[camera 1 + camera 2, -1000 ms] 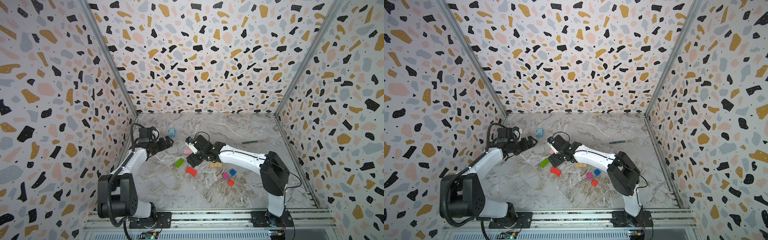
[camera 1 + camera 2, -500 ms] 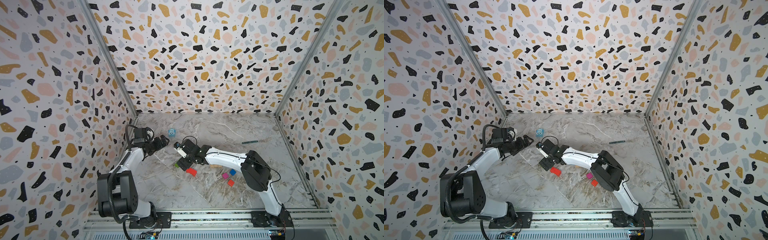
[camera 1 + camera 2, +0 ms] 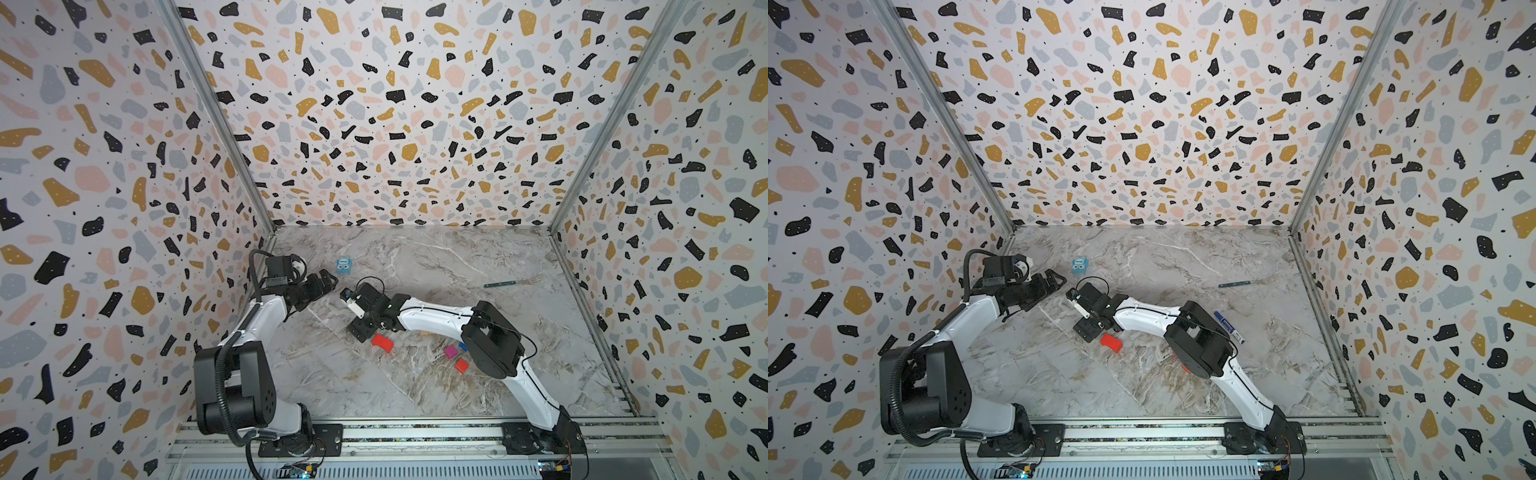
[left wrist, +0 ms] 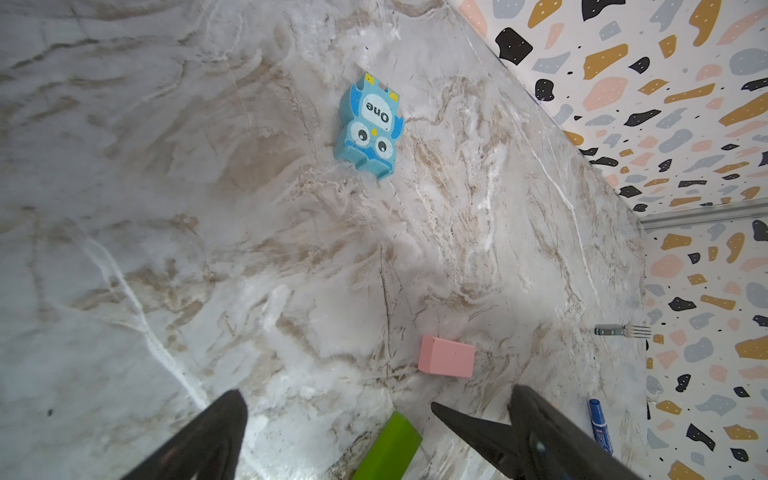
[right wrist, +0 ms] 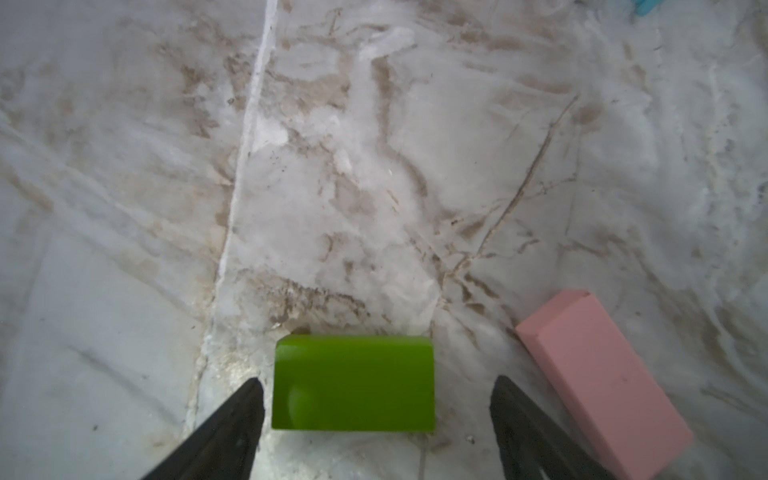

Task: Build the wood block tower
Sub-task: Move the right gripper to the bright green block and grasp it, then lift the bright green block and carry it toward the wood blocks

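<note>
A lime-green block (image 5: 353,382) lies flat on the marble floor between the fingers of my right gripper (image 5: 376,384), which is open, with a gap on each side. A pink block (image 5: 602,382) lies just beside it. In both top views the right gripper (image 3: 357,330) hides the green block. A red block (image 3: 382,343) sits right by that gripper. Magenta (image 3: 450,352), blue (image 3: 462,345) and orange-red (image 3: 461,365) cubes lie near the right arm's elbow. My left gripper (image 3: 330,279) hovers open and empty at the back left. The tower is out of view.
A pale blue box with cartoon eyes (image 3: 344,266) stands just behind the left gripper. A fork (image 3: 500,284) lies at the back right. A blue-capped marker (image 3: 1229,328) lies behind the right arm. Terrazzo walls close in three sides.
My right gripper has swung left and forward, away from the pink block, and now straddles the green block. The left gripper has drawn back slightly to the left and stayed open.
</note>
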Controlling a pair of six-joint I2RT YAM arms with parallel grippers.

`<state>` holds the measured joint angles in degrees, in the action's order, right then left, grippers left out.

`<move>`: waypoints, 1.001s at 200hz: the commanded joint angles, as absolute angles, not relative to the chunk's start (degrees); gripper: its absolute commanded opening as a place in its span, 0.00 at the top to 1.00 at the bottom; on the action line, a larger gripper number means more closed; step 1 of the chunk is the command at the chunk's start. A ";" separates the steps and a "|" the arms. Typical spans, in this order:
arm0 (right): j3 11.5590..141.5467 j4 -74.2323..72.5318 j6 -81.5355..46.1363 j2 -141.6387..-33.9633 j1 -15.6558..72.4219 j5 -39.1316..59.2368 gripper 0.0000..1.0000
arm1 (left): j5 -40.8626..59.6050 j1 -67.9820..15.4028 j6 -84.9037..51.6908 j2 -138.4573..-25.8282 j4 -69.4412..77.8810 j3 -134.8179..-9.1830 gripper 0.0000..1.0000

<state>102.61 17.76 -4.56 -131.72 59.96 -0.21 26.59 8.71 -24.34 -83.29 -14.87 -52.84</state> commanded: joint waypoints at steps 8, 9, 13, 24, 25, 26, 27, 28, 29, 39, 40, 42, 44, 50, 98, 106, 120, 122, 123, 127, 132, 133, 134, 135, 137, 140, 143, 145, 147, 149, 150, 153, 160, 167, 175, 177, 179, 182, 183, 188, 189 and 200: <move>104.62 17.83 -4.28 -132.23 60.83 -1.68 0.14 | 27.60 9.14 -24.70 -83.06 -13.01 -52.96 0.01; 104.65 17.84 -4.25 -132.21 60.87 -1.67 0.14 | 27.60 9.14 -24.70 -83.06 -13.01 -52.98 0.01; 104.65 17.74 -4.35 -132.31 60.94 -1.73 0.15 | 27.64 9.09 -24.68 -83.06 -13.01 -53.00 0.01; 104.61 17.72 -4.48 -132.51 61.14 -2.21 0.16 | 27.69 9.16 -24.70 -83.06 -13.00 -53.00 0.01; 104.65 17.74 -4.43 -132.53 61.11 -2.25 0.16 | 27.69 9.15 -24.70 -83.06 -13.01 -53.00 0.01; 104.62 17.75 -4.46 -132.53 61.10 -2.31 0.16 | 27.69 9.15 -24.70 -83.06 -13.01 -52.95 0.01; 104.60 17.71 -4.43 -132.54 61.09 -2.34 0.16 | 27.69 9.14 -24.70 -83.10 -13.01 -52.93 0.01; 104.68 17.73 -4.50 -132.58 61.09 -2.45 0.16 | 27.64 9.14 -24.70 -83.08 -13.01 -52.97 0.01; 104.73 17.70 -4.53 -132.56 61.13 -2.45 0.17 | 27.66 9.14 -24.70 -83.07 -13.01 -52.94 0.01; 104.64 17.64 -4.57 -132.66 61.18 -2.65 0.18 | 27.69 9.14 -24.70 -83.06 -13.01 -52.91 0.01; 104.62 17.65 -4.57 -132.64 61.22 -2.69 0.18 | 27.69 9.19 -24.70 -83.10 -13.01 -52.91 0.01; 104.64 17.71 -4.64 -132.63 61.23 -2.69 0.19 | 27.75 9.17 -24.70 -83.07 -13.01 -52.91 0.01; 104.73 17.74 -4.65 -132.67 61.23 -2.72 0.19 | 27.70 9.19 -24.79 -83.06 -12.96 -52.91 0.01; 104.74 17.73 -4.72 -132.70 61.19 -2.78 0.19 | 27.69 9.18 -24.76 -83.11 -12.92 -52.86 0.01; 105.13 17.75 -4.92 -132.53 61.19 -2.99 0.28 | 27.79 9.14 -24.85 -82.97 -12.81 -52.82 0.01; 105.30 17.94 -4.96 -132.54 61.21 -3.03 0.30 | 27.81 9.18 -24.82 -82.99 -12.78 -52.81 0.01; 105.47 18.10 -5.15 -132.69 61.24 -2.99 0.34 | 27.86 9.18 -24.85 -82.95 -12.71 -52.73 0.01; 105.51 18.10 -5.11 -132.69 61.26 -2.99 0.35 | 27.86 9.19 -24.78 -82.94 -12.73 -52.73 0.01; 105.49 18.06 -5.19 -132.70 61.21 -2.99 0.35 | 27.91 9.21 -24.74 -82.96 -12.70 -52.69 0.01; 105.46 18.04 -5.27 -132.58 61.22 -2.99 0.37 | 27.86 9.18 -24.70 -82.89 -12.66 -52.65 0.01; 105.47 18.16 -5.49 -132.50 61.21 -3.08 0.38 | 27.78 9.18 -24.72 -82.88 -12.63 -52.52 0.01; 105.47 18.18 -5.56 -132.52 61.23 -3.08 0.38 | 27.77 9.20 -24.71 -82.88 -12.60 -52.49 0.01; 105.47 18.18 -5.59 -132.49 61.20 -3.12 0.39 | 27.73 9.17 -24.66 -82.88 -12.63 -52.48 0.01; 105.47 18.28 -5.65 -132.47 61.19 -3.19 0.39 | 27.71 9.20 -24.68 -82.84 -12.64 -52.48 0.01; 105.47 18.39 -5.79 -132.46 61.18 -3.26 0.39 | 27.69 9.16 -24.65 -82.87 -12.63 -52.47 0.01; 105.51 18.45 -5.99 -132.37 61.18 -3.36 0.39 | 27.69 9.19 -24.60 -82.88 -12.65 -52.47 0.01; 105.47 18.49 -6.19 -132.23 61.23 -3.56 0.40 | 27.77 9.16 -24.53 -82.85 -12.69 -52.47 0.01; 105.47 18.47 -6.38 -132.02 61.24 -3.68 0.41 | 27.77 9.14 -24.52 -82.74 -12.66 -52.40 0.01; 105.47 18.50 -6.60 -131.90 61.25 -3.89 0.41 | 27.84 9.14 -24.52 -82.71 -12.66 -52.39 0.01; 105.38 18.47 -6.77 -131.79 61.19 -4.07 0.41 | 27.86 9.14 -24.50 -82.66 -12.59 -52.32 0.01; 105.38 18.51 -6.86 -131.68 61.18 -4.14 0.41 | 27.86 9.14 -24.47 -82.64 -12.58 -52.31 0.01; 105.16 18.54 -7.11 -131.44 61.18 -4.40 0.42 | 27.94 9.15 -24.46 -82.62 -12.50 -52.16 0.01; 104.83 18.45 -7.53 -130.72 61.13 -4.85 0.43 | 27.95 9.14 -24.49 -82.53 -12.35 -52.10 0.01; 104.58 18.46 -7.64 -129.93 61.16 -5.36 0.44 | 27.95 9.14 -24.39 -82.28 -12.30 -51.90 0.01; 104.50 19.04 -7.74 -129.03 61.01 -6.44 0.45 | 27.86 9.14 -24.30 -82.18 -12.30 -51.86 0.01; 104.57 19.22 -7.87 -128.78 60.98 -6.77 0.45 | 27.80 9.14 -24.29 -82.07 -12.26 -51.79 0.01; 104.61 19.42 -7.94 -128.48 60.95 -6.99 0.46 | 27.78 9.14 -24.27 -81.97 -12.23 -51.77 0.01; 104.66 19.74 -8.08 -128.13 60.85 -7.34 0.46 | 27.79 9.14 -24.25 -81.88 -12.14 -51.72 0.01; 104.67 19.85 -8.13 -128.01 60.83 -7.41 0.46 | 27.78 9.14 -24.25 -81.81 -12.14 -51.70 0.01; 104.52 20.36 -8.39 -127.28 60.66 -7.69 0.47 | 27.78 9.06 -24.30 -81.52 -11.94 -51.51 0.01; 104.51 20.46 -8.46 -127.14 60.61 -7.71 0.47 | 27.78 9.06 -24.32 -81.52 -11.81 -51.46 0.01; 104.18 21.89 -9.65 -125.67 60.18 -8.10 0.47 | 27.93 8.88 -24.43 -80.98 -11.40 -51.08 0.01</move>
<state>103.57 18.44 -7.01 -132.53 60.90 -5.32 26.98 8.91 -24.69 -83.15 -13.39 -52.38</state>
